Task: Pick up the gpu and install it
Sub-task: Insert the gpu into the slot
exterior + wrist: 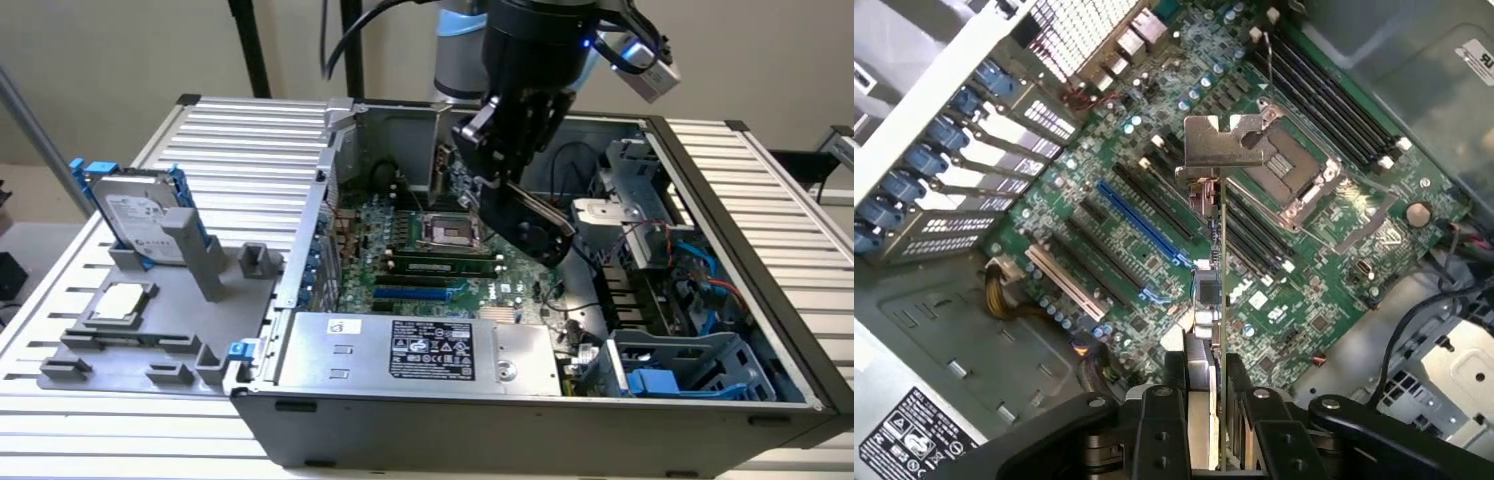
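My gripper [505,172] hangs over the open computer case [307,235], shut on the gpu [537,225], a thin black card slanting down towards the motherboard [407,262]. In the wrist view the gpu [1218,300] shows edge-on between my two black fingers [1157,425], and its silver bracket [1226,146] is at the far end. The card floats above the board, beside the processor socket [1294,170] and apart from the long blue slot [1142,226]. My gripper [1209,405] clamps it near the end opposite the bracket.
A silver hard drive [135,212] in a blue frame stands on a grey fixture [120,345] at the exterior view's left. The power supply [416,352] fills the case's near end. Drive cages [694,368] and cables [667,255] line the exterior view's right side. Memory sticks [1334,95] sit beside the socket.
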`<state>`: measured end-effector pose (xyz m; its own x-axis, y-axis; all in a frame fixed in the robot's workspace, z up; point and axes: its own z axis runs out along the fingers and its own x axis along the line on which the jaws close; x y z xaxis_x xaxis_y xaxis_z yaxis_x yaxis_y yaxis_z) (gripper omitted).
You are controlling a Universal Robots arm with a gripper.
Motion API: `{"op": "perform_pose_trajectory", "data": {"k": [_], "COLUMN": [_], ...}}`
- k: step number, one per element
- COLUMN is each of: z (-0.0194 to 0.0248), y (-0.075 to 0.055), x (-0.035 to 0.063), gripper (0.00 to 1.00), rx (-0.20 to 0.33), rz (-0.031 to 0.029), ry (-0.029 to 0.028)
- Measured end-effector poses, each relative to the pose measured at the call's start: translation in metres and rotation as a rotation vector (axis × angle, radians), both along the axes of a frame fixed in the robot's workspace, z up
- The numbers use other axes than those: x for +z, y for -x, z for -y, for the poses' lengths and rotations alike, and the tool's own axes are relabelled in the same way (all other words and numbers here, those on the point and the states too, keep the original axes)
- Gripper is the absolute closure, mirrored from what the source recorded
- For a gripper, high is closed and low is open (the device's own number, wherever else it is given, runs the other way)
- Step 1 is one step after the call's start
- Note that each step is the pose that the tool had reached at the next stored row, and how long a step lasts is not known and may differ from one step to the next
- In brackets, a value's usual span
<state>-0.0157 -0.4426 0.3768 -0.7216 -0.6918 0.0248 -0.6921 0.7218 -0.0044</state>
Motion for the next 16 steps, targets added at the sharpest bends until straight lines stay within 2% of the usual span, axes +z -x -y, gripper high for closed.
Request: {"op": "perform_pose_trajectory", "data": {"k": [16], "z": [0.0000], "y": [0.000], "x": [-0.0105], "gripper": [0.73], "rx": [0.291], "rz": [0.0000], "ry": [0.0001]}}
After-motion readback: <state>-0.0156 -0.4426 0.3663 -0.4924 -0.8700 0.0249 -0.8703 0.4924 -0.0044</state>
